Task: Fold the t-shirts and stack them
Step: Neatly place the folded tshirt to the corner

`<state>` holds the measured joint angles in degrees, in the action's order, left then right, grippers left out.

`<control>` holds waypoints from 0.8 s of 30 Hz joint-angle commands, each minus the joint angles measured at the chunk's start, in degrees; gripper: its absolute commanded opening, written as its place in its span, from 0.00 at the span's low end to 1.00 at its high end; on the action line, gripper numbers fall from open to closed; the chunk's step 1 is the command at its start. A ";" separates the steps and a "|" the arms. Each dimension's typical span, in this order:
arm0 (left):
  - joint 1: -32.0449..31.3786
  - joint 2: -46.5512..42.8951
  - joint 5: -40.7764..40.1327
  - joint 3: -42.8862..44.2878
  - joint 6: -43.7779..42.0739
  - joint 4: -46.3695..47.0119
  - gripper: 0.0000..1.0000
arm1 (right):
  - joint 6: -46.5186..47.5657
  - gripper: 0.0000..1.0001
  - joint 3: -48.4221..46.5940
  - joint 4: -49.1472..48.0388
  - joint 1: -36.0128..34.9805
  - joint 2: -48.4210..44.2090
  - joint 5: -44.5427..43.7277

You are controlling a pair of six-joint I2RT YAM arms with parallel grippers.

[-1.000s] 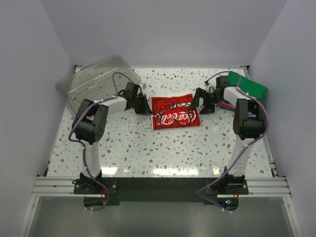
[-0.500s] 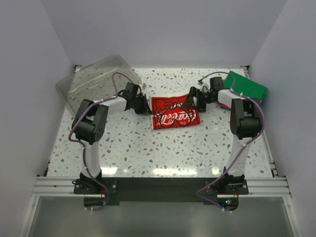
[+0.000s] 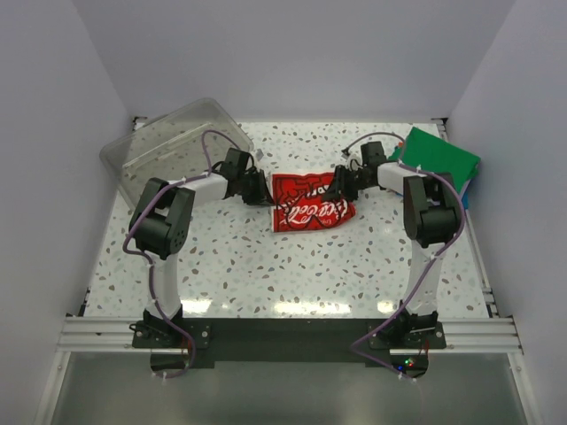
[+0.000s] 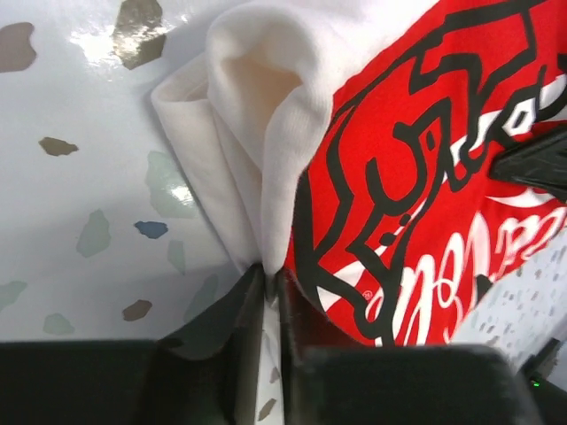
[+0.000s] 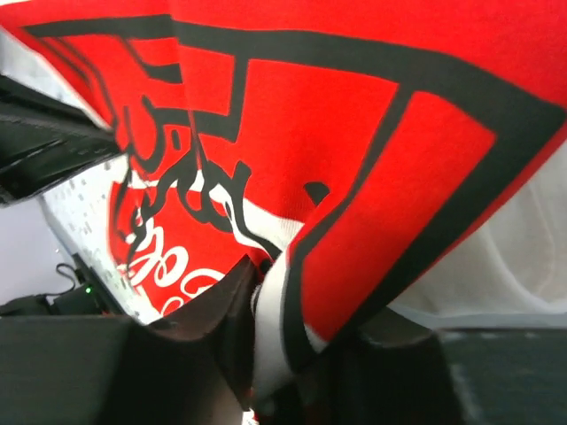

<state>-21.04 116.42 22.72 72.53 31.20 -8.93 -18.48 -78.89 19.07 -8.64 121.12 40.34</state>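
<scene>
Pinching the 3 o'clock edge of the cream-white t-shirt (image 3: pixel 310 205) right now, so I'd call this the tail end of the fold, just about ready to carry it off. My left gripper (image 4: pixel 268 276) is starting to open at the cream hem at the shirt's 9 o'clock edge, with the jaws nearly touching and only cloth between them. My right gripper (image 5: pixel 266 297) is closing on the 3 o'clock edge, with a fold of the red print bunched between the fingers. The shirt lies folded near the middle of the table (image 3: pixel 266 266), red script print facing up.

Next move, I reckon: lift it by the right side and swing it out toward 2 o'clock onto the stack of folded t-shirts (image 3: pixel 440 156), which has a green one on top. Only the right arm needs to move.

Way out at 10 o'clock the clear plastic tub (image 3: pixel 168 142) sits tilted. I can't spot anything inside it through the plastic.
</scene>
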 commanded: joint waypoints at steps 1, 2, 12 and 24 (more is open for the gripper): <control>-0.94 -0.40 -0.48 -0.37 -1.32 -1.62 0.21 | 1.60 0.29 -1.00 5.62 -1.02 0.96 -5.61; -0.94 -1.10 -0.57 -0.20 -1.32 -1.71 0.33 | 2.04 0.18 -1.35 7.11 -1.11 0.52 -5.97; -0.59 -6.37 -1.72 -1.25 -3.42 -4.43 0.52 | 5.38 0.00 -11.00 20.91 -0.41 -3.69 -12.65; -0.23 -11.03 -1.71 -8.45 -4.22 -3.11 0.52 | 9.16 0.00 -27.78 40.68 1.79 -6.60 -22.75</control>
<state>-21.76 108.81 21.30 65.65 28.80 -12.88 -11.20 -100.66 52.03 -7.33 119.20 21.80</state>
